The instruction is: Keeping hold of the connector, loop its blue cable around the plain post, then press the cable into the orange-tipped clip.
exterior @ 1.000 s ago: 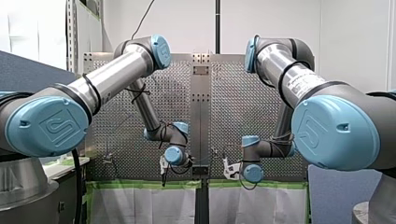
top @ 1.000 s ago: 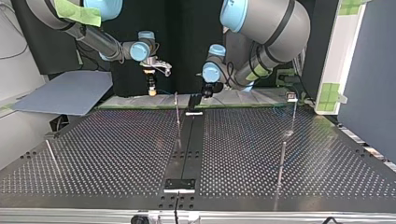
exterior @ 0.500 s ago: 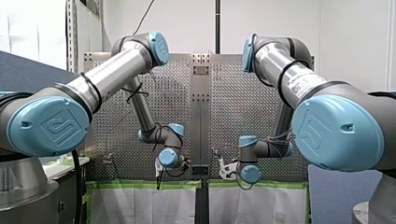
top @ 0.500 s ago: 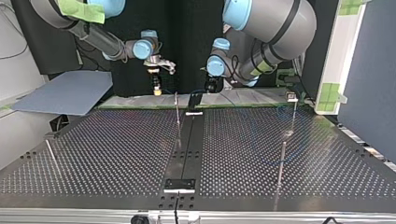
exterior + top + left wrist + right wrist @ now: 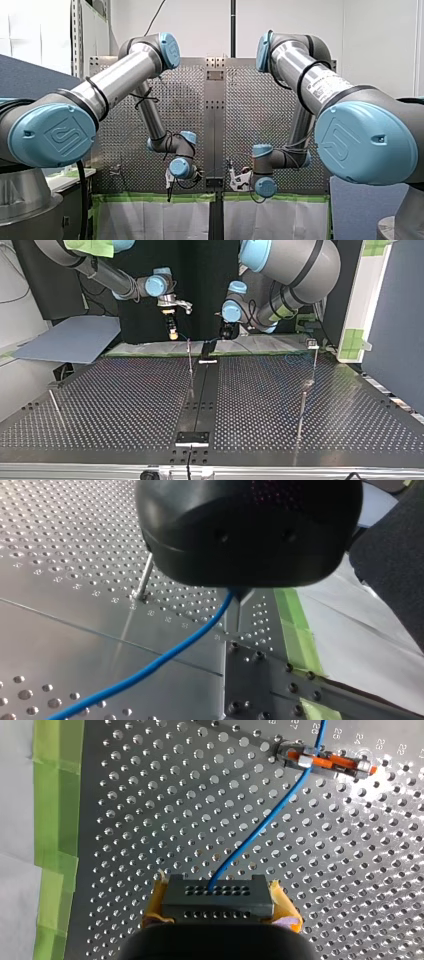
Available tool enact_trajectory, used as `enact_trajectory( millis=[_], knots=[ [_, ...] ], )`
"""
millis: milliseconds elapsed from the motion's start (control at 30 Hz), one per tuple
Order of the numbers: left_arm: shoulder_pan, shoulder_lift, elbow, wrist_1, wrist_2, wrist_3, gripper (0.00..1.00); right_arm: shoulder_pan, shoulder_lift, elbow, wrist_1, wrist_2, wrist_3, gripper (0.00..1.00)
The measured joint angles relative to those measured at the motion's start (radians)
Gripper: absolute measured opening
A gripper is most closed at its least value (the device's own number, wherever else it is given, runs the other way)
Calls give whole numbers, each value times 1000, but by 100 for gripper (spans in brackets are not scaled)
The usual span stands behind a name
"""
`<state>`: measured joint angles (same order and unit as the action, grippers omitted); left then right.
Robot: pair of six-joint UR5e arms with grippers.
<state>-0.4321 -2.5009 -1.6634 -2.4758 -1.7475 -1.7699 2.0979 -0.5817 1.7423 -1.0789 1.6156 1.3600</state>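
Connector (image 5: 217, 896) sits clamped between my right gripper's (image 5: 218, 906) yellow pads (image 5: 158, 898), trailing blue cable (image 5: 260, 827).

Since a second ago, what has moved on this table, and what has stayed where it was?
My right pincer, holding the dark grey perforated connector, slid toward the table's middle, to the top view's right. My left pincer shifted a little the same way. The thin plain metal post and the black centre strip stayed put.
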Motion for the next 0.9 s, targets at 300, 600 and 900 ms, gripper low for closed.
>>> enact_trajectory(
  millis=[300,600,900],
  knots=[
    [1,0,0,-6,3,7,0,21,-19,43,-49,9,-13,0],
    [7,0,0,-6,9,5,0,17,-70,127,-135,34,42,0],
    [11,0,0,-4,20,6,14,23,-73,218,-226,78,49,0]
  ],
)
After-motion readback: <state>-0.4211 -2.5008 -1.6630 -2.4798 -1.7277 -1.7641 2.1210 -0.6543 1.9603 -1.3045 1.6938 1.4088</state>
